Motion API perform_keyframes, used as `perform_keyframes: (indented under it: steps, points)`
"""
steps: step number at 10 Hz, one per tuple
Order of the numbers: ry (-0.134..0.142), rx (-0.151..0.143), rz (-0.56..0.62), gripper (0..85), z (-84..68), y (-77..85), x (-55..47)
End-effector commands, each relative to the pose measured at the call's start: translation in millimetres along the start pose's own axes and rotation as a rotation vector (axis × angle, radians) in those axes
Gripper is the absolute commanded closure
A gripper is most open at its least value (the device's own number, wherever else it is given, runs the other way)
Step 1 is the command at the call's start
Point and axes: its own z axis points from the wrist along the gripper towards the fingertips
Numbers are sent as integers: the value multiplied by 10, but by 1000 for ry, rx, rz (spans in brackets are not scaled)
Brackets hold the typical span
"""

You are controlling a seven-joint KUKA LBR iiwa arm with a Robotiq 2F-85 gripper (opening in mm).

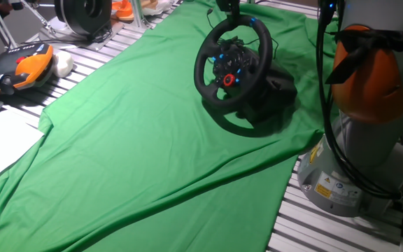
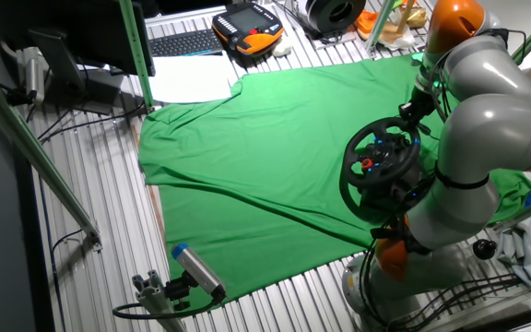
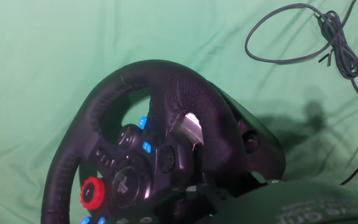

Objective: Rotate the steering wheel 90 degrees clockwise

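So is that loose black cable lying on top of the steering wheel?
No. In the hand view the cable lies on the green cloth beside the steering wheel, not on it.

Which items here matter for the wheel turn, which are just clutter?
Job:
- steering wheel on its black base
- gripper closed on the rim; jaws hidden

Lying about:
- green cloth
- orange-and-black pendant
- keyboard
- white paper
- drum-like device
- loose cable
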Motion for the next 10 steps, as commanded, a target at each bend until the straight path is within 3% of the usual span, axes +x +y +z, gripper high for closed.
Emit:
perform_keyframes:
  steps: [1, 6, 10]
  points:
    - [7, -5, -1, 850, -3, 5, 11]
    - [22, 1, 17, 850, -60, 66, 159]
    - [50, 15, 31, 850, -174, 94, 300]
